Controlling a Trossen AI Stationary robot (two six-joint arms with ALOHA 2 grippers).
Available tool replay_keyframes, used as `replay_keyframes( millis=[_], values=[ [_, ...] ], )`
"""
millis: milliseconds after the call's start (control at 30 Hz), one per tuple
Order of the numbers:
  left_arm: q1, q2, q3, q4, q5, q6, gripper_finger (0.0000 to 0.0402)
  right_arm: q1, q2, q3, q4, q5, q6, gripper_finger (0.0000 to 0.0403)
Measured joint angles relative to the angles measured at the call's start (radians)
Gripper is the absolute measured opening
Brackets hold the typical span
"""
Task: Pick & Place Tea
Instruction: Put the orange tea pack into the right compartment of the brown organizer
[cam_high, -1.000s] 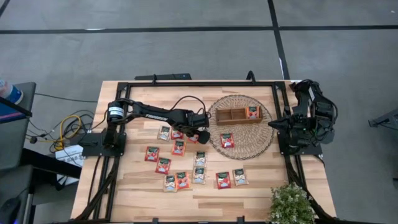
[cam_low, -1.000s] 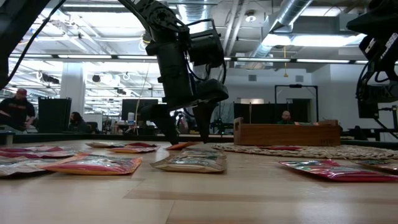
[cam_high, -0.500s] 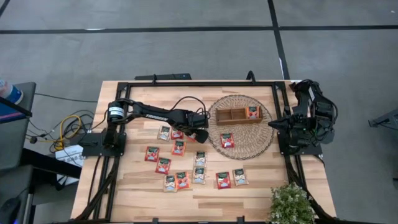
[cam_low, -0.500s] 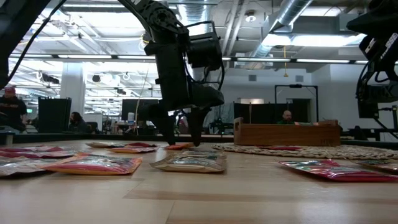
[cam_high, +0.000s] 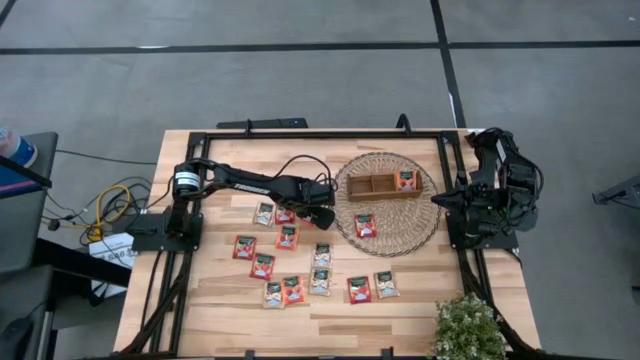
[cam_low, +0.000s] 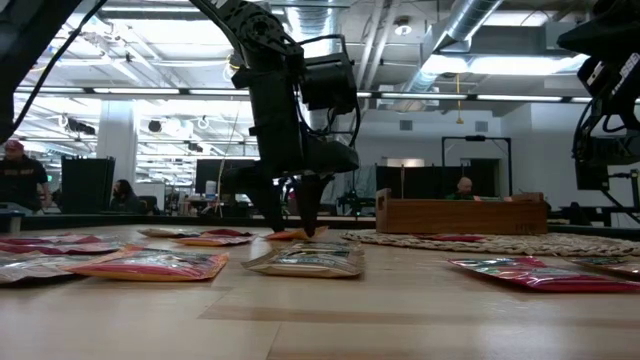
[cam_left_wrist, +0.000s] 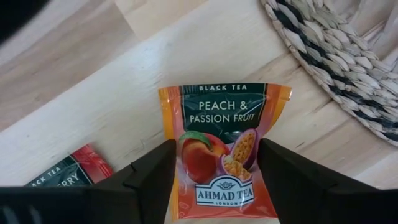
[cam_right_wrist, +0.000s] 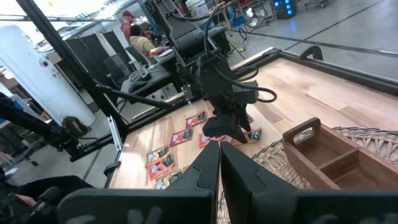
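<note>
Several red and pale tea sachets (cam_high: 287, 237) lie flat on the wooden table's left half. One sachet (cam_high: 406, 180) sits in the wooden tray (cam_high: 372, 186), and another (cam_high: 365, 226) lies on the round wicker mat (cam_high: 395, 240). My left gripper (cam_high: 322, 215) points steeply down just left of the mat, with an orange peach-and-passion-fruit sachet (cam_left_wrist: 227, 149) between its fingers. That sachet lies flat on the table. My right gripper (cam_right_wrist: 219, 155) is shut on nothing, folded back over the table's right edge. My left gripper (cam_left_wrist: 217, 162) comes from above, pointing steeply down. Its two fingers (cam_left_wrist: 158, 180) meet the orange sachet's two side edges (cam_left_wrist: 180, 155) near the sachet's lower end, across its width. The sachet still lies on the table, label up.
A red sachet (cam_left_wrist: 78, 168) lies close beside the held one. The mat's rim (cam_left_wrist: 323, 74) runs just past it. A potted plant (cam_high: 468, 328) stands at the table's near right corner. People stand in the room beyond the table.
My left gripper has stayed over the same spot and tipped slightly. Its fingers have drawn together from a wide gap to a narrow one around the orange sachet, which has not moved.
</note>
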Motion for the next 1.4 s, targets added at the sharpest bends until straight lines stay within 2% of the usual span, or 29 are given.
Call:
replay_keyframes(
  millis=[700,933,1100,1400],
  values=[
    [-0.010,0.000,0.000,0.001,-0.036,-0.007,0.0070,0.000,0.000,0.000,0.000,0.001,0.000,0.0006],
    [-0.026,-0.002,0.013,-0.008,-0.080,-0.007,0.0033,0.000,0.000,0.000,0.000,0.002,0.000,0.0006],
    [-0.047,-0.002,0.072,-0.032,-0.144,-0.005,0.0026,0.000,0.000,0.000,0.000,0.002,0.000,0.0006],
    [-0.096,-0.003,0.295,-0.041,-0.334,0.062,0.0025,0.000,0.000,0.000,0.000,0.001,0.000,0.0006]
  ],
)
